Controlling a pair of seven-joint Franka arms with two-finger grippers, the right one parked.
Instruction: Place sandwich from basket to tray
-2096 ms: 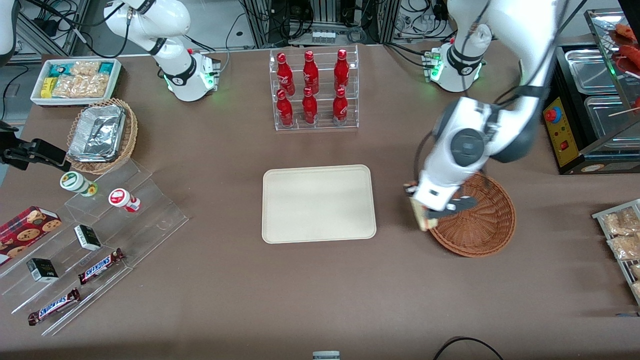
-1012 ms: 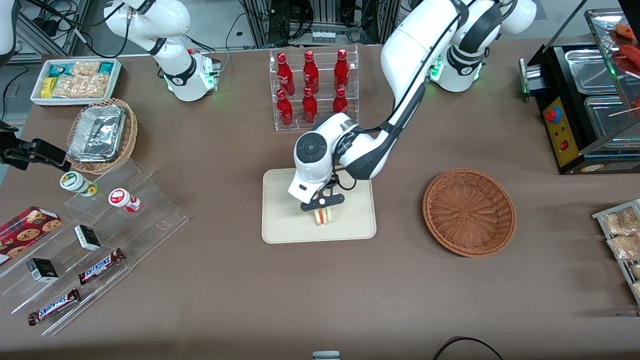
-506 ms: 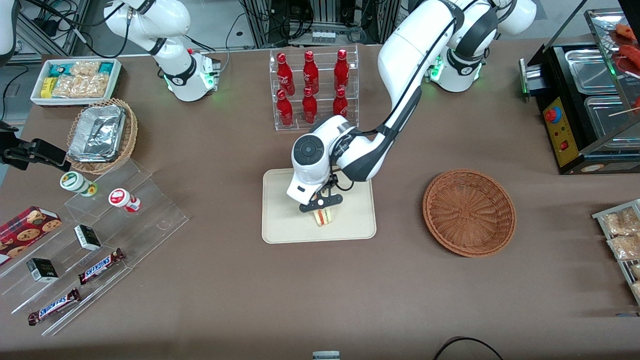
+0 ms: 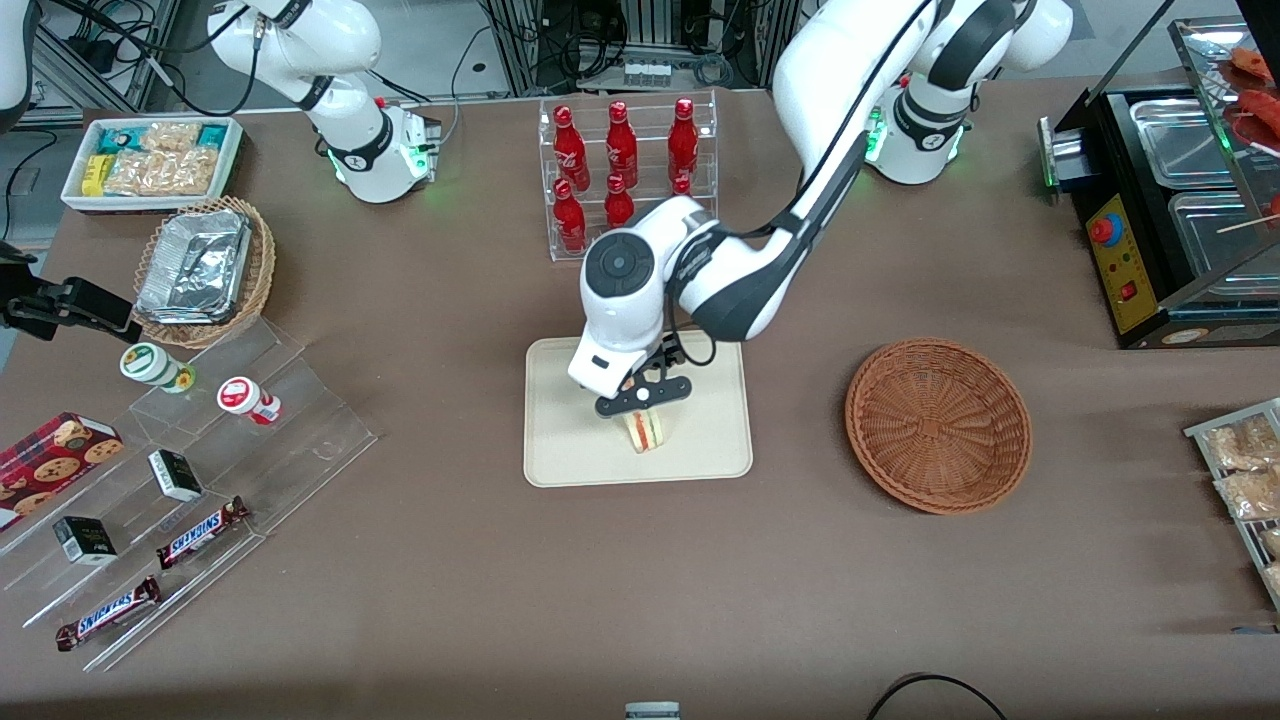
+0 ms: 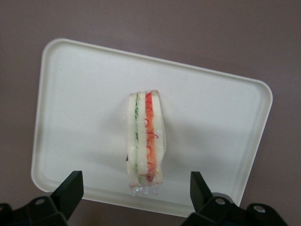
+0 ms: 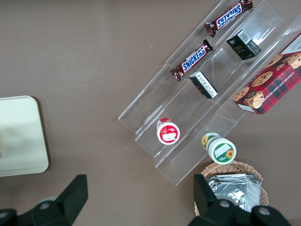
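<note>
The sandwich (image 4: 647,430) stands on its edge on the cream tray (image 4: 570,440), near the tray's middle. In the left wrist view the sandwich (image 5: 146,141) shows its green and red filling, resting on the tray (image 5: 75,103). My left gripper (image 4: 643,397) is open just above the sandwich, its black fingers (image 5: 70,188) apart on either side and clear of it. The reddish-brown basket (image 4: 938,425) sits empty beside the tray, toward the working arm's end.
A clear rack of red bottles (image 4: 625,180) stands farther from the front camera than the tray. Toward the parked arm's end are an acrylic stepped stand with snacks (image 4: 190,480), a tan basket of foil containers (image 4: 205,270) and a white snack bin (image 4: 150,160).
The gripper carried the sandwich from the basket to the tray and set it down. Its fingers have let go and the wrist has lifted a little; the sandwich stays on the tray.
</note>
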